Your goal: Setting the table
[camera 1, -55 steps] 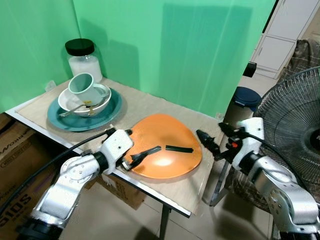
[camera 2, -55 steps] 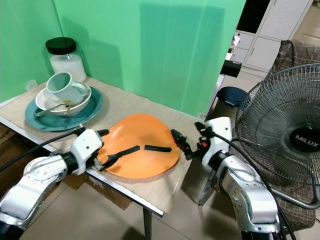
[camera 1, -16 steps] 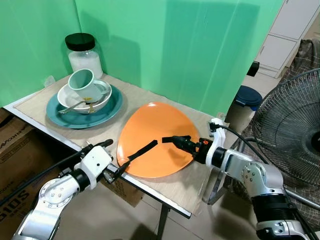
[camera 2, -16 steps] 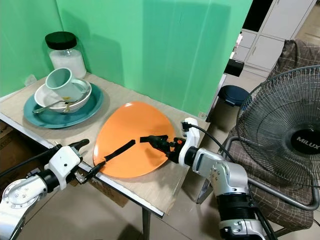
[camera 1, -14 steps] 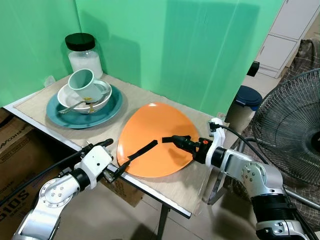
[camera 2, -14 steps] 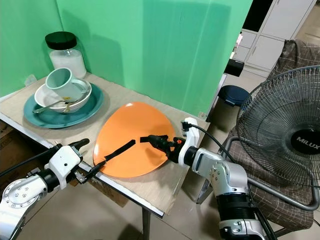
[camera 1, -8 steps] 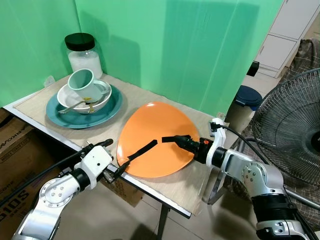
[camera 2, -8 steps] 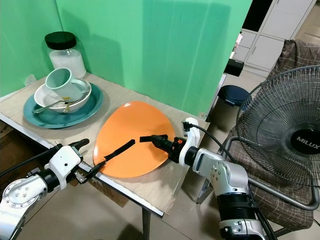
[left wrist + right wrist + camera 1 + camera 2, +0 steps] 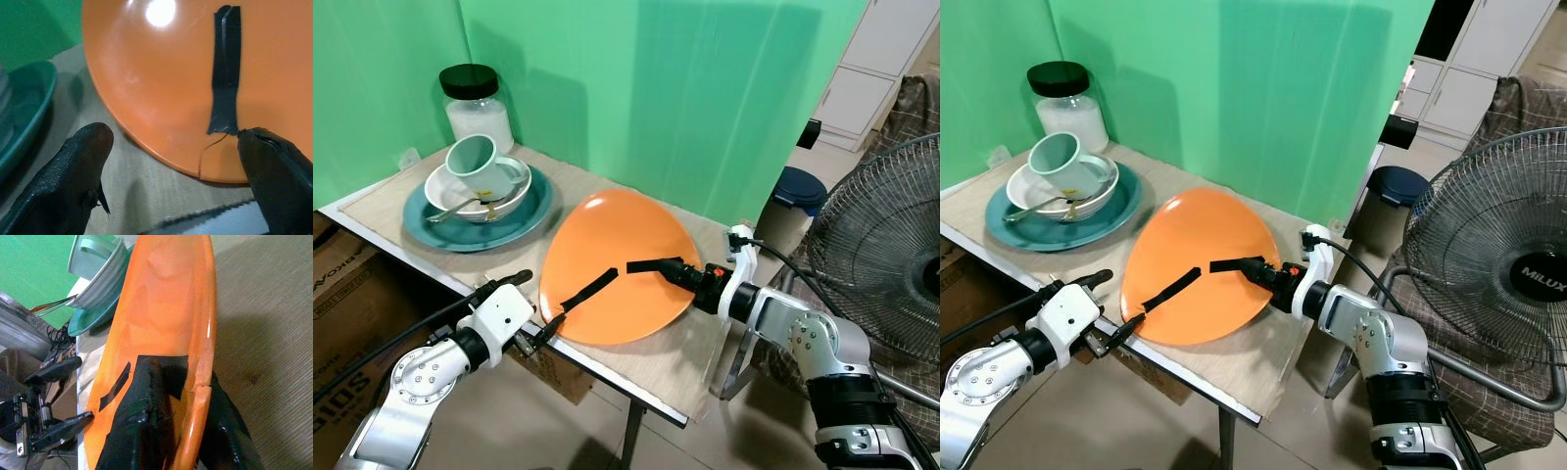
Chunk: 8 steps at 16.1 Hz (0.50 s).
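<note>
Right gripper pinches the orange plate by its rim, tilting it off the table; left gripper waits, fingers spread, near the table's edge.

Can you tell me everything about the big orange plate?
The orange plate is large, smooth and shiny, rounded but a bit triangular, and looks like plastic. Two strips of black tape are stuck on its face. It is tilted: its side towards the right gripper is lifted, and that gripper's fingers are shut on its rim. Its other side rests on the beige table. The left gripper is open at the plate's near edge, not holding it.
</note>
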### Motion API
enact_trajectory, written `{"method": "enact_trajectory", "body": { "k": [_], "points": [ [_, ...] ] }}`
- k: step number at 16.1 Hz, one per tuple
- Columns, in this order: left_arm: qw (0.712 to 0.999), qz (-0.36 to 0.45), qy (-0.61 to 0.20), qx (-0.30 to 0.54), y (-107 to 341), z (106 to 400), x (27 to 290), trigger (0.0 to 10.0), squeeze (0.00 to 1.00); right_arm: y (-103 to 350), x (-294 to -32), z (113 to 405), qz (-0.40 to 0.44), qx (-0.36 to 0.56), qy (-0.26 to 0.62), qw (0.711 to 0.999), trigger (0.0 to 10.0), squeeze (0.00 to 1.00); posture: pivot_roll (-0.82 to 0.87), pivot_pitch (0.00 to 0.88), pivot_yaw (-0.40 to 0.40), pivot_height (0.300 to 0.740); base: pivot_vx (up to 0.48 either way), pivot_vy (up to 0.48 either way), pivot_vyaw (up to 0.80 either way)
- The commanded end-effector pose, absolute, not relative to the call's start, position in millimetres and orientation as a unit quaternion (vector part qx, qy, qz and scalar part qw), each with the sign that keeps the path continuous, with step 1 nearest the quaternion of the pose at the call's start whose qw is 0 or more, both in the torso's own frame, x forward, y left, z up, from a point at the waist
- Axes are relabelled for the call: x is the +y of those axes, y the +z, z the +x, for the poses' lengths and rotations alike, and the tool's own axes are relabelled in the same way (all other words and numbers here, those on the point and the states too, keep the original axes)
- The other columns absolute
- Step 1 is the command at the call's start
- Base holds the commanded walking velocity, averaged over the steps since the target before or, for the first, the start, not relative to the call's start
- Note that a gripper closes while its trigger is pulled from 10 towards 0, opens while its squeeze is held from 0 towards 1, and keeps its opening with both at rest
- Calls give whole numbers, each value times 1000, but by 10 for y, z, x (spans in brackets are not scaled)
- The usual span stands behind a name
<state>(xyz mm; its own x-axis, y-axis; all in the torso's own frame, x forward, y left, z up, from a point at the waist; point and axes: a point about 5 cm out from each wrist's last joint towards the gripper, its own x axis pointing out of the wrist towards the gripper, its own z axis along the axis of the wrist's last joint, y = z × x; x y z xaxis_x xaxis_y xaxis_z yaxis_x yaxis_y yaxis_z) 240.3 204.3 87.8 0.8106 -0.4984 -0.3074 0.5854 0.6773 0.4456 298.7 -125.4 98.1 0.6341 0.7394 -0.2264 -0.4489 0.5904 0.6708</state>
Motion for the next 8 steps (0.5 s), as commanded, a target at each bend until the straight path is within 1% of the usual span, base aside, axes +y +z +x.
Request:
{"method": "enact_trajectory", "body": {
  "k": [1,4,7,8],
  "points": [
    [911,286,-289,64,971,2457,2052,10000,0,1042,-1319,3040,288,237,338,864,0,0,88,0,-55,740,0,0,0],
    [928,258,-267,0,1305,2620,1996,10000,0,1104,-1422,3060,295,221,322,872,0,0,95,0,-61,740,0,0,0],
    [945,183,-262,-71,1709,2757,1810,10000,0,1240,-1603,3028,299,188,302,886,0,0,99,0,-64,740,0,0,0],
    [948,144,-269,-93,1846,2792,1699,10000,471,1333,-1689,2970,297,167,298,892,0,0,97,0,-60,740,0,0,0]
  ]
}}
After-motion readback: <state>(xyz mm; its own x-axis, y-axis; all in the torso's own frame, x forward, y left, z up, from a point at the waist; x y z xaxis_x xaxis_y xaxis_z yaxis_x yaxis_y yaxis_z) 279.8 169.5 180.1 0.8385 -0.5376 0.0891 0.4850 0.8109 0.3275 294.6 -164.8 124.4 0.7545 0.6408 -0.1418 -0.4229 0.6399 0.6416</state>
